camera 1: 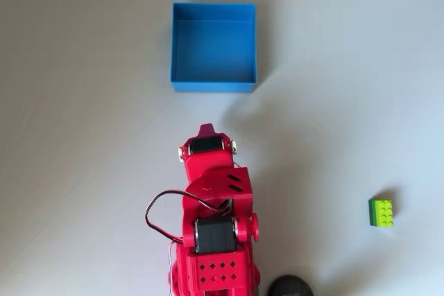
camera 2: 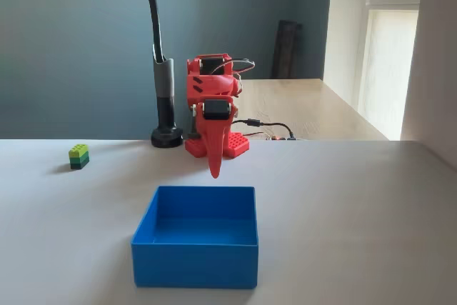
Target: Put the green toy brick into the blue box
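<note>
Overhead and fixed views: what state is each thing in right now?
Small lime-green plastic toy brick: on the table, studs up, untouched, far from the box.
Square bright-blue plastic box: upright, open-topped, nothing inside.
Red two-finger gripper: pointing down, jaws look shut, holding nothing, above the table behind the box.

Home room, wooden dining table [camera 2: 314,105] (behind), window blind [camera 2: 389,69], grey-blue wall [camera 2: 71,48]
</note>
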Controlling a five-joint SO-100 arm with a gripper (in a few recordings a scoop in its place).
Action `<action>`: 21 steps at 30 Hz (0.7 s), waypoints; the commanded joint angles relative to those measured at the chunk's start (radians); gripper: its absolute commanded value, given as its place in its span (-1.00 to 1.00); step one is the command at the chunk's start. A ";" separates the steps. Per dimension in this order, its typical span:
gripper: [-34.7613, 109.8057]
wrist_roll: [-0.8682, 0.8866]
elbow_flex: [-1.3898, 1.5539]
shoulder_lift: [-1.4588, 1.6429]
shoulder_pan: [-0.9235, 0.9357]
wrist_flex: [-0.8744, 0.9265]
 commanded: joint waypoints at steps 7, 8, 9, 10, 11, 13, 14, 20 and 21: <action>-0.52 -0.003 0.012 0.006 -0.017 0.020; -0.52 0.000 0.011 0.006 -0.017 0.014; -0.52 0.002 0.006 0.006 -0.015 0.003; -0.52 0.003 0.002 0.006 -0.015 -0.011; -0.52 0.005 -0.006 0.003 -0.014 -0.025; -0.52 0.003 -0.029 0.000 -0.012 -0.028; -0.52 0.009 -0.043 -0.002 -0.009 -0.028; -0.52 0.055 -0.149 -0.048 0.029 -0.026; -0.52 0.066 -0.169 -0.080 0.038 -0.026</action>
